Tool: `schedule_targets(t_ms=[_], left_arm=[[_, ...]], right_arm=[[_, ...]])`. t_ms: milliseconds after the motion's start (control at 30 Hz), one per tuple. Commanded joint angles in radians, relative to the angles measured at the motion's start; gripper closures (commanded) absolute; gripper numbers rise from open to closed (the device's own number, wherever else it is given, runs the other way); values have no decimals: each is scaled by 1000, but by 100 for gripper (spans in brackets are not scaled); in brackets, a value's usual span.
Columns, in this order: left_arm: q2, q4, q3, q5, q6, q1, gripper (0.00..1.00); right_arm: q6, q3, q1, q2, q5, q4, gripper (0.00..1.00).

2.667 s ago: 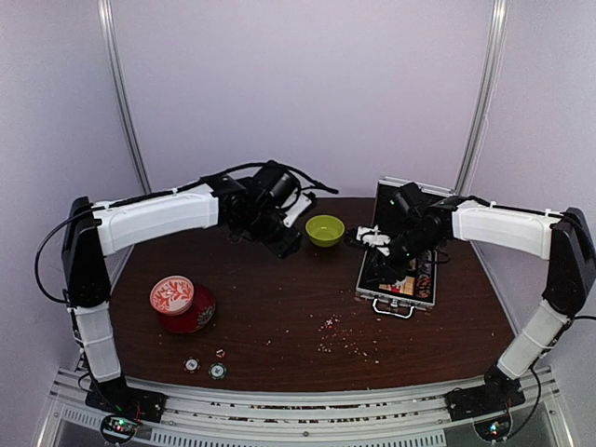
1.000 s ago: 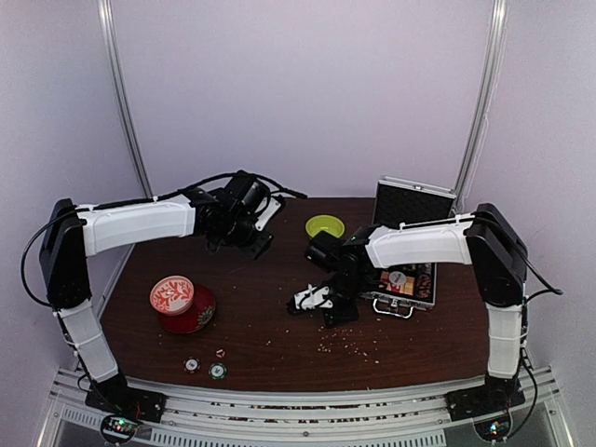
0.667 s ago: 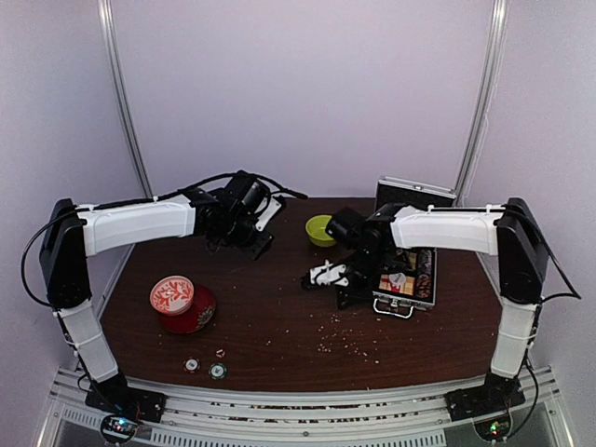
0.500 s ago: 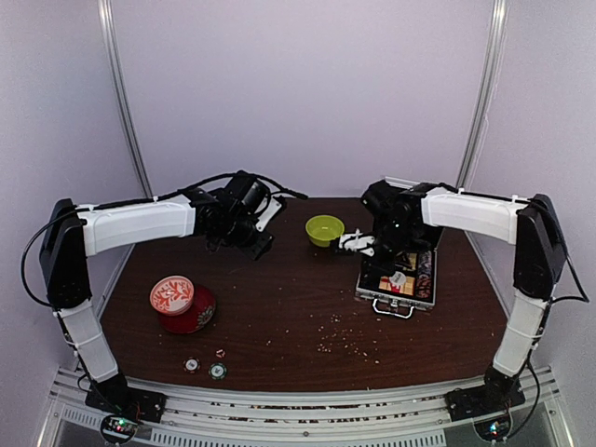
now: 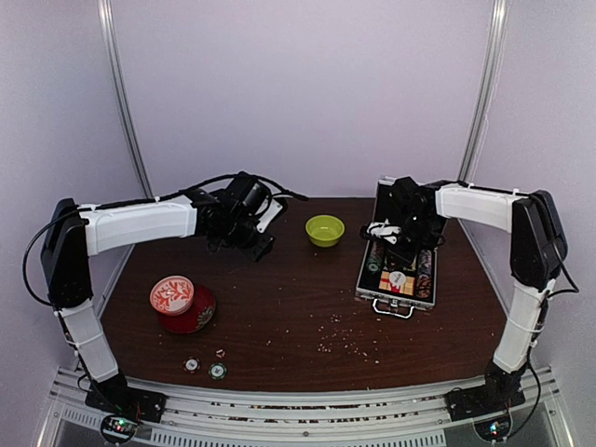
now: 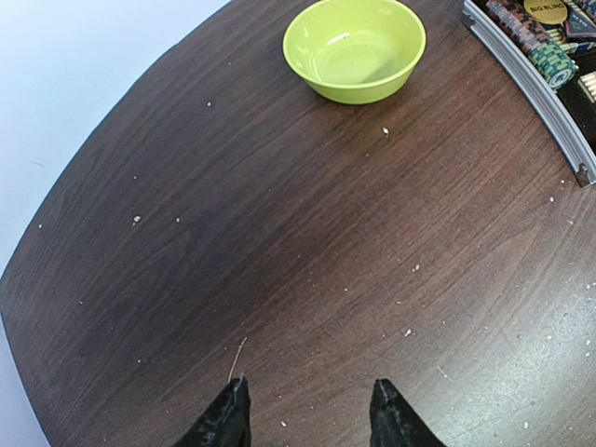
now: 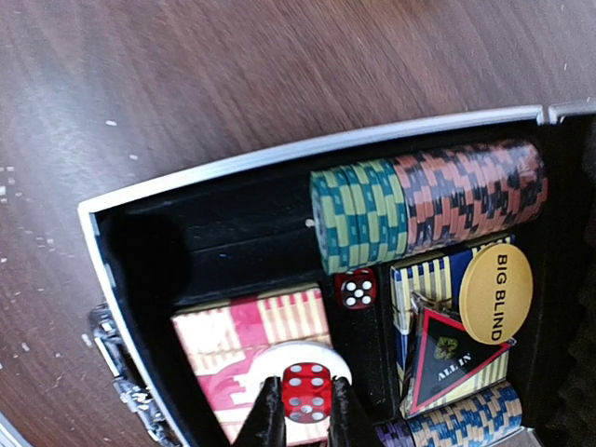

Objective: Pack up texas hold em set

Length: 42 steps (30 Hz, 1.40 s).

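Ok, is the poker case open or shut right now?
Open. The right wrist view looks straight into the case: chip rows, a card deck and a red die lie uncovered.

So my bench (image 5: 279, 307) was a dark brown wood-grain top with square far corners, dusted with little pale specks (image 5: 340, 335) that were thickest toward the near middle. Plain pale lavender walls (image 5: 307, 93) closed it in at the back and on both sides. A thin metal pole (image 5: 126, 102) leaned up the back left, another pole (image 5: 482, 93) up the back right. A ribbed aluminium rail (image 5: 307, 410) ran along the near edge. Light was soft and pretty even all over.
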Motion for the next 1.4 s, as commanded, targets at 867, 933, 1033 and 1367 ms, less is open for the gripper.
schedule_targets(t_ms=[867, 933, 1033, 1367], left_arm=[[31, 0, 30, 19, 8, 5, 56], [31, -3, 31, 14, 7, 5, 56], [29, -20, 38, 11, -4, 3, 55], [-55, -306, -89, 28, -208, -97, 59]], right_arm=[[122, 40, -35, 81, 56, 82, 69], [138, 48, -35, 56, 27, 62, 69], [150, 44, -31, -3, -73, 48, 68], [46, -251, -5, -235, -395, 184, 67]])
